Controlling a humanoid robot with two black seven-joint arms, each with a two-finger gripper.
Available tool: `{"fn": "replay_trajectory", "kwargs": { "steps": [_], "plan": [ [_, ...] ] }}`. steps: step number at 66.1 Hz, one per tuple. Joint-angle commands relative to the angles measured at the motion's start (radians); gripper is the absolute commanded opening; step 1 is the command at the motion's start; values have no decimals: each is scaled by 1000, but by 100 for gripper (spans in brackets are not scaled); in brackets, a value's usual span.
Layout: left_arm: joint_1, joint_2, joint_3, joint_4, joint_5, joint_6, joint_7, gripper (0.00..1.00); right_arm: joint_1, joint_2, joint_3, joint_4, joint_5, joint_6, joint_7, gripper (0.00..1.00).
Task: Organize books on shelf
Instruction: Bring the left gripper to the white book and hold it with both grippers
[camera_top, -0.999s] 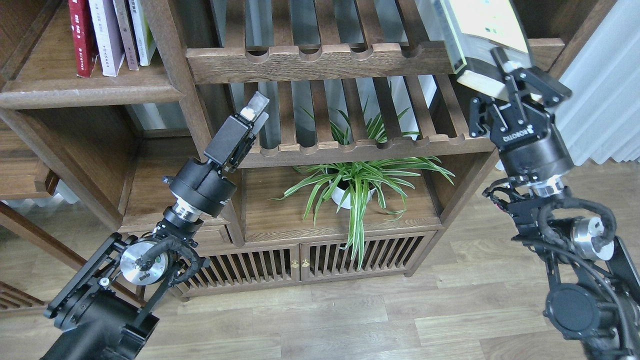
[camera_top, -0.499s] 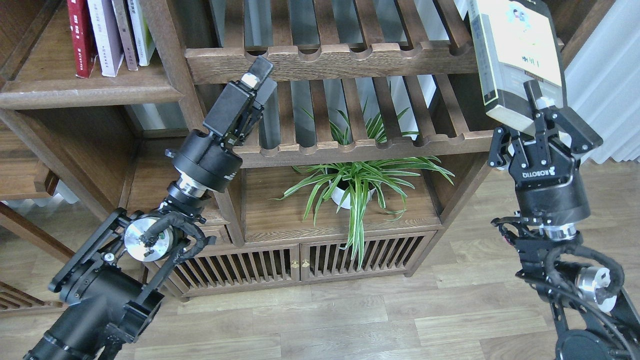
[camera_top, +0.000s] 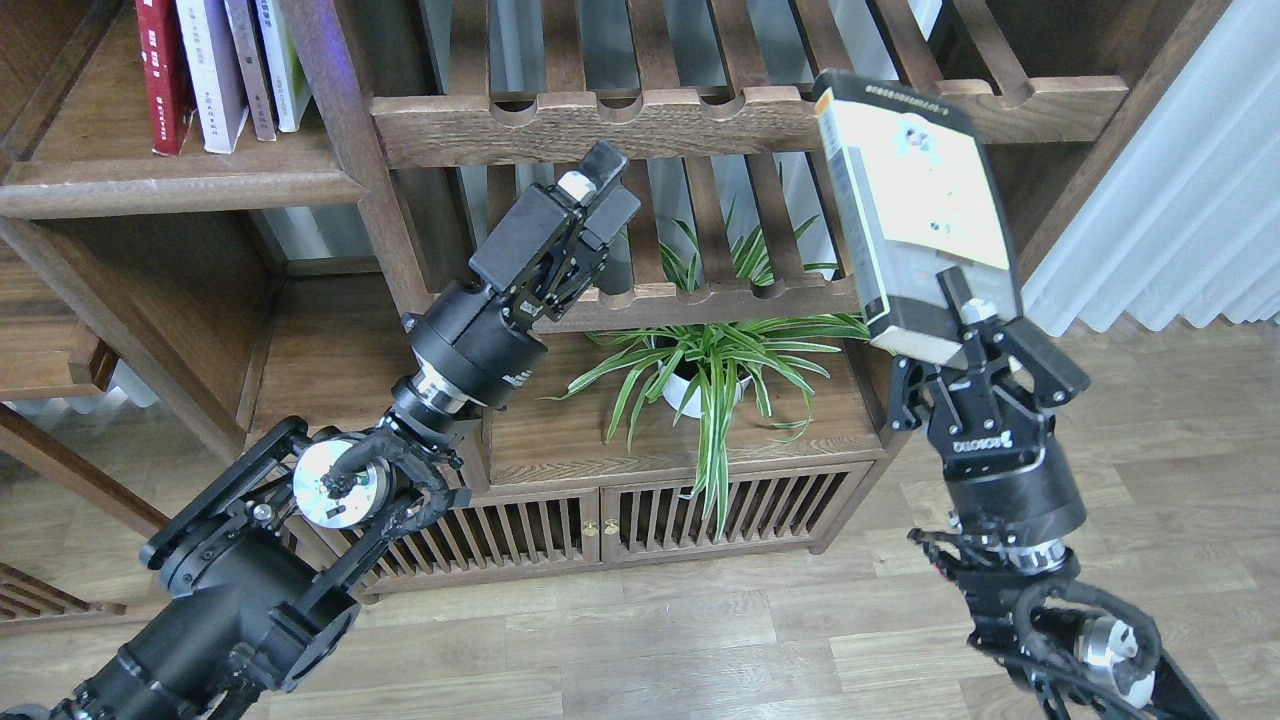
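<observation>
My right gripper (camera_top: 962, 322) is shut on the bottom edge of the thick grey-black book with a yellow-green panel (camera_top: 915, 195). It holds the book upright in the air in front of the slatted racks, right of centre. My left gripper (camera_top: 597, 187) is shut and empty, raised before the lower rack's left part. The shelf (camera_top: 180, 185), a dark brown flat board, is at the upper left. The red book (camera_top: 160, 75) and the pale lavender-white book (camera_top: 212, 70) stand upright on it beside two more thin books.
Two slatted racks with scalloped front rails (camera_top: 650, 112) fill the middle. A potted spider plant (camera_top: 700, 375) stands on the cabinet top (camera_top: 560, 440) below them. A white curtain (camera_top: 1180, 200) hangs at the right. Wooden floor lies in front.
My right gripper has brought the thick book down and to the left, away from the top right corner. My left gripper has moved up and to the right, still shut.
</observation>
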Motion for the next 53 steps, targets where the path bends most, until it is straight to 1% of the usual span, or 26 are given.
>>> {"fn": "replay_trajectory", "kwargs": {
  "steps": [1, 18, 28, 33, 43, 47, 53],
  "plan": [
    [-8, 0, 6, -1, -34, 0, 11, 92, -13, 4, -27, 0, -13, 0, 0, 16],
    [-5, 0, 75, 0, -57, 0, 17, 92, -15, 6, -35, 0, -37, 0, 0, 17],
    [-4, 0, 94, 0, -63, 21, 20, 92, -15, 6, -61, 0, -37, 0, 0, 14],
    [-2, 0, 94, 0, -63, 39, 37, 92, -15, 7, -73, 0, -45, 0, 0, 12],
    [22, 0, 101, 0, -66, 51, 93, 92, -15, 27, -98, -3, -85, 0, 0, 11],
    [41, 0, 111, 0, -66, 51, 101, 92, -13, 36, -98, -6, -96, 0, 0, 11],
    [53, 0, 126, 0, -66, 51, 101, 91, -15, 41, -99, -10, -105, 0, 0, 11]
  ]
}}
